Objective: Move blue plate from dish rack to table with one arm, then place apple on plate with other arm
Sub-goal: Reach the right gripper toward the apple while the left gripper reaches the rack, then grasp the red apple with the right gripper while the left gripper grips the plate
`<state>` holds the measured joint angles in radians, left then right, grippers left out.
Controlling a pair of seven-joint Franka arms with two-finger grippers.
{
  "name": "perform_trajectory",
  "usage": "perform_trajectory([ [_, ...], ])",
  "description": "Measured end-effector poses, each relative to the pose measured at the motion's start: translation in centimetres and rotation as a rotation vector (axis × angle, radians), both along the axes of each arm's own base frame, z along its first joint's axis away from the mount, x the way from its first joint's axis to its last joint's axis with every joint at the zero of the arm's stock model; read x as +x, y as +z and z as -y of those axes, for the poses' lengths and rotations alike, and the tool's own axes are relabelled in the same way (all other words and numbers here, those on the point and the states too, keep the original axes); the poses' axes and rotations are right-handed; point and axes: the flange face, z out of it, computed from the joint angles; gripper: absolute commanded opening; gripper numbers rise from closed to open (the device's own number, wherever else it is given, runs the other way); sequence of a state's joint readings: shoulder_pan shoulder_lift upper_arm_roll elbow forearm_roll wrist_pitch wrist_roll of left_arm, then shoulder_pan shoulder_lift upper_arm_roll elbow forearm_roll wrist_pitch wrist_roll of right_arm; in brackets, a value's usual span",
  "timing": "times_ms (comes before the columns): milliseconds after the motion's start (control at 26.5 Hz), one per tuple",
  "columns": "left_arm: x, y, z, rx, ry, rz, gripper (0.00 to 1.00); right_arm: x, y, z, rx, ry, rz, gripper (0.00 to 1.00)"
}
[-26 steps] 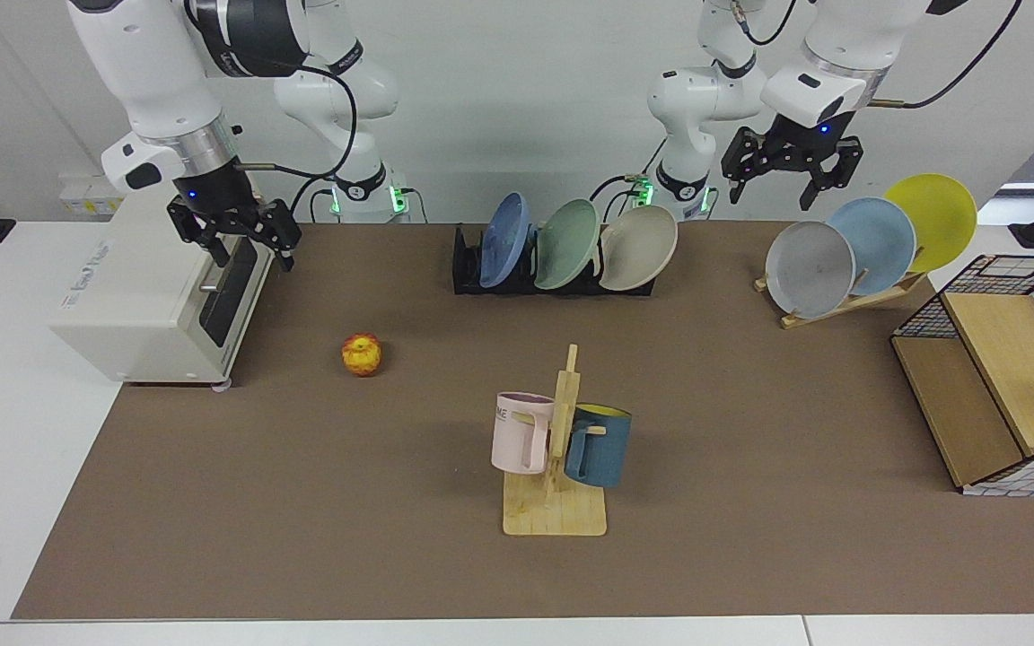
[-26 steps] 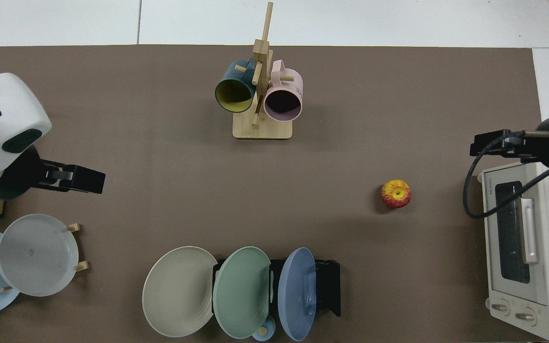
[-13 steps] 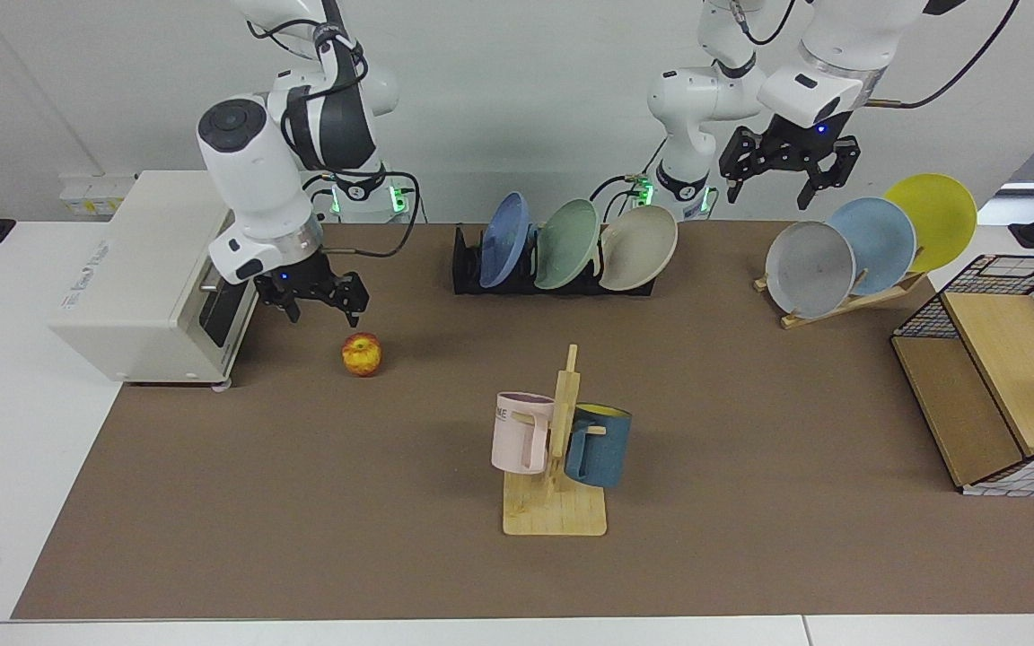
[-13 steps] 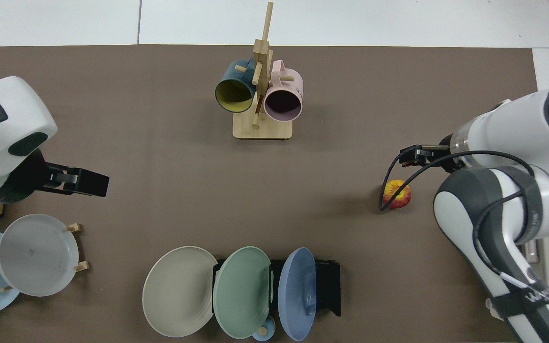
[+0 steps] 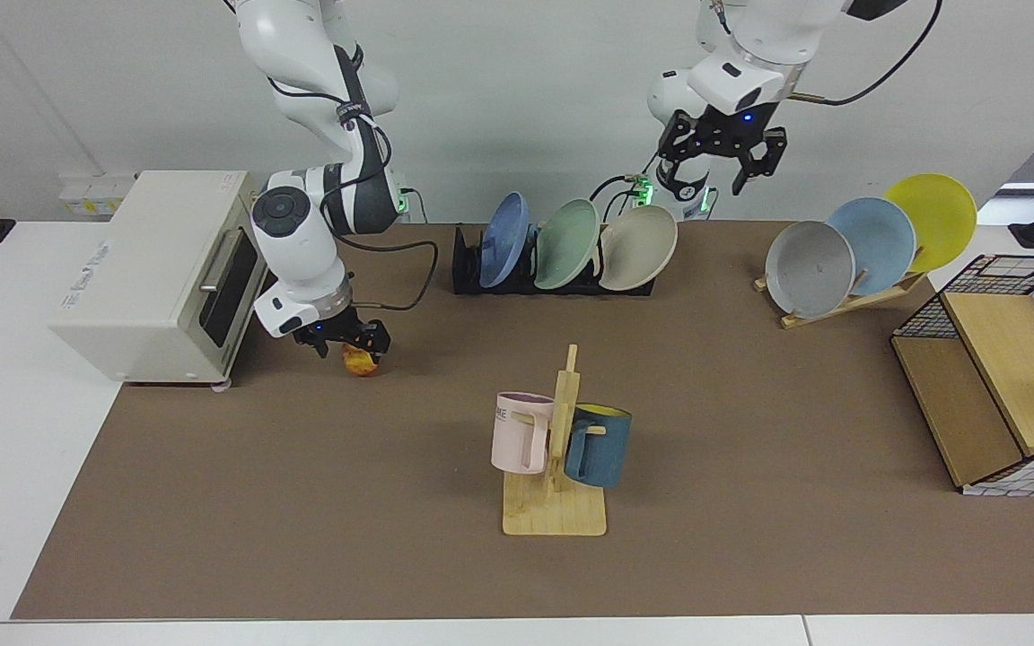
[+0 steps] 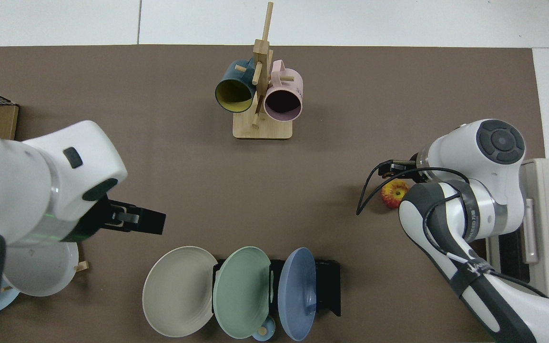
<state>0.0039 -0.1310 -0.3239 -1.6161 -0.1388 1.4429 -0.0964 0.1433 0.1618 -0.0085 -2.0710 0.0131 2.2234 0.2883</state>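
**Reaching for the apple before the plate is down**

Hovering low over the apple [image 5: 360,361], the right gripper [image 5: 344,339] sits right at the fruit near the white toaster oven [image 5: 153,274], while the blue plate [image 5: 504,239] stands on edge in the first slot of the black dish rack [image 5: 468,269], beside a green plate [image 5: 566,242] and a beige plate [image 5: 638,247].

The main risk, as I judge it, is order: the plate is not yet on the surface [image 5: 750,404], so an apple picked up now has nowhere to go and would have to be held aloft. A second risk is the fruit itself (round and free to roll): an off-centre closing could nudge it toward the oven or squirt it sideways. For the left gripper [image 5: 722,157], which hangs high behind the rack's beige end, the danger lies in the reach across to the blue plate at the far end; a careless descent could clip the green or beige plate and tip the row.

The right gripper's jaws straddle the top of the apple; they are open, not clamped on it. The left gripper's jaws are spread wide apart and hold nothing.
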Motion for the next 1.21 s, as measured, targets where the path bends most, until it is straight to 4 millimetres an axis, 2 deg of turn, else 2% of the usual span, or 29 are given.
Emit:
perform_trajectory([
  [151,-2.5,-0.9,3.2,-0.012,-0.006,0.006,1.00,0.0,-1.6,0.0,0.000,-0.011,0.006,1.00],
  [302,-4.6,-2.7,6.6,0.008,-0.003,0.006,1.00,-0.3,-2.8,-0.3,0.000,-0.009,0.007,1.00],
  [415,-6.0,-4.6,9.8,0.021,0.010,0.017,1.00,-0.5,-3.3,-0.5,-0.001,-0.008,-0.002,1.00],
  [604,-8.4,-8.9,15.1,0.024,0.038,0.052,1.00,-0.6,-3.8,-0.5,-0.003,-0.008,-0.010,1.00],
  [830,-9.6,-11.8,17.0,0.001,0.038,0.049,1.00,-1.0,-4.7,-0.4,-0.012,-0.002,-0.028,1.00],
  [943,-10.7,-14.0,18.5,0.002,0.023,0.052,1.00,-1.2,-5.1,-0.3,-0.016,0.001,-0.036,1.00],
  [981,-11.2,-14.8,19.0,0.006,0.019,0.050,1.00,-1.3,-5.3,-0.3,-0.017,0.002,-0.039,0.96],
  [1019,-11.6,-15.5,19.4,0.009,0.014,0.048,1.00,-1.3,-5.4,-0.3,-0.018,0.002,-0.042,0.80],
  [1057,-12.1,-16.2,19.8,0.013,0.008,0.045,1.00,-1.4,-5.6,-0.3,-0.018,0.002,-0.046,0.61],
  [1132,-13.0,-17.6,20.5,0.019,0.002,0.036,1.00,-1.5,-6.0,-0.3,-0.020,0.002,-0.052,0.18],
  [1170,-13.4,-18.4,20.9,0.021,0.004,0.033,1.00,-1.6,-6.1,-0.3,-0.020,0.002,-0.055,0.06],
  [1208,-13.8,-19.1,21.3,0.021,0.006,0.032,0.99,-1.6,-6.3,-0.2,-0.021,0.002,-0.058,0.00],
])
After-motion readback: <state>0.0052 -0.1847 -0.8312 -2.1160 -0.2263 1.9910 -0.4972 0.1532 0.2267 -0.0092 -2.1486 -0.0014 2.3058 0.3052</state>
